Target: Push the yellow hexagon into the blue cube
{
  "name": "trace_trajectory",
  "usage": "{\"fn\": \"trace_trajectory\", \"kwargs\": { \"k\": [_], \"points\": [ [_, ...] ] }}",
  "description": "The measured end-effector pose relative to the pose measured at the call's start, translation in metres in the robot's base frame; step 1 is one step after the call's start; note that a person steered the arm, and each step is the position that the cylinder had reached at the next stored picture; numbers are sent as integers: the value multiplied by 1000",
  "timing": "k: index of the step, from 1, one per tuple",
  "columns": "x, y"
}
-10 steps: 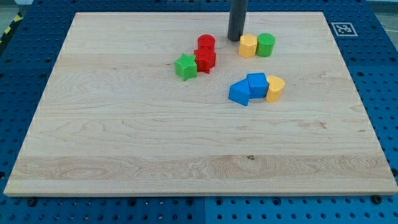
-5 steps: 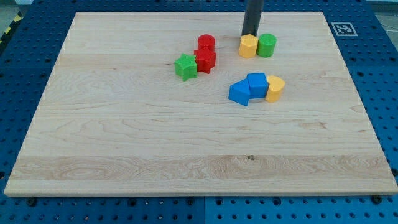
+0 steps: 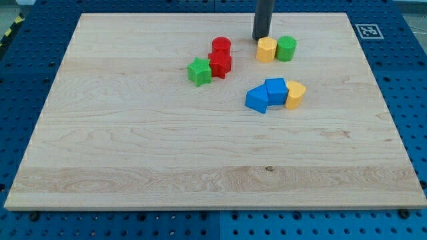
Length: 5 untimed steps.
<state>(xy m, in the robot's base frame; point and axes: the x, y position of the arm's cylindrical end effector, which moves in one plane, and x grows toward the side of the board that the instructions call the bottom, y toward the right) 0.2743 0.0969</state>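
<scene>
Pale wooden board (image 3: pixel 133 153) nearest me, grain running across. Farther back sit a blue wedge-like plastic block (image 3: pixel 256 100), the blue cube (image 3: pixel 275 90) and a rounded yellow block (image 3: pixel 295 95), all touching. Left of these: a green star (image 3: pixel 199 71) and two red blocks (image 3: pixel 220 59). Beyond, the yellow hexagon (image 3: pixel 266 49) sits against a green cylinder (image 3: pixel 286 48) — my tip (image 3: pixel 261 37), an upright dark rod holding nothing, stands just behind the hexagon's left edge.

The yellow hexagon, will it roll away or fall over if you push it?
Probably neither. The yellow hexagon sits low on a flat base, so it should slide on the smooth board. My tip is off-centre, so it may turn, and could nudge the touching green cylinder.
</scene>
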Motion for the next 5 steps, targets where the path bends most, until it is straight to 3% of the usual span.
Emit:
{"fn": "trace_trajectory", "kwargs": {
  "k": [3,5],
  "points": [
    [78,0],
    [106,-1]
  ]
}}
